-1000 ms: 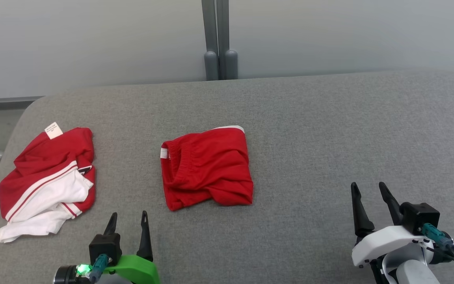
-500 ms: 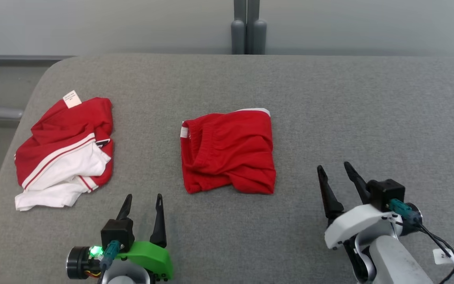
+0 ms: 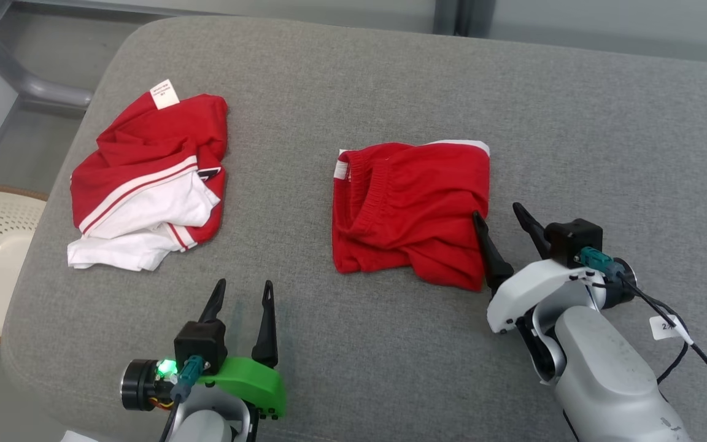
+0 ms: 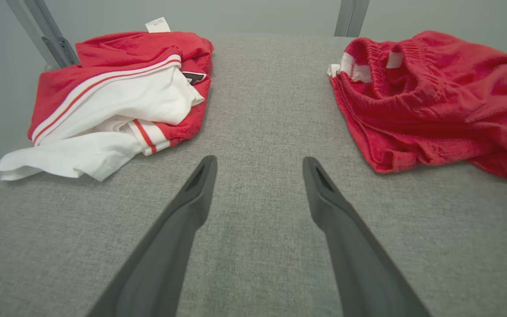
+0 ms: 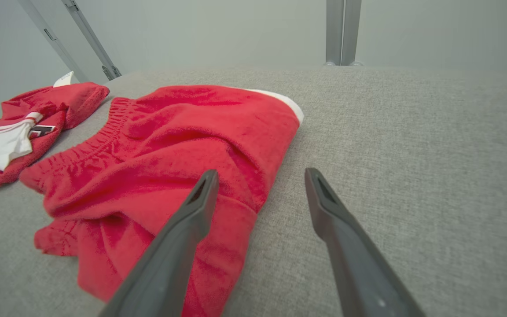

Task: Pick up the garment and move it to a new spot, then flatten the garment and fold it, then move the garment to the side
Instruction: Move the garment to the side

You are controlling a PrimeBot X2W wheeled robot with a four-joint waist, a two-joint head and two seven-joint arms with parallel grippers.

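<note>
- Forward and leftward of my left fingers [image 3: 266, 325] lies the garment [image 3: 151, 178], crumpled by the padded bench's [image 3: 353, 80] left edge.
- Its long axis runs away from me, white sleeve nearest, label farthest.
- My left fingers are spread and empty, the nearer pair.
- My right fingers [image 3: 488, 252], also spread and empty, sit beside the all-red bundle [image 3: 412, 209], well apart from the garment.

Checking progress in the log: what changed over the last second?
The head camera swung down and left, so the whole picture shifted. The right claw advanced to the right edge of the all-red garment, open, gripping nothing. The T-shirt and all-red garment lie as before; the left claw stays open, holding nothing.
</note>
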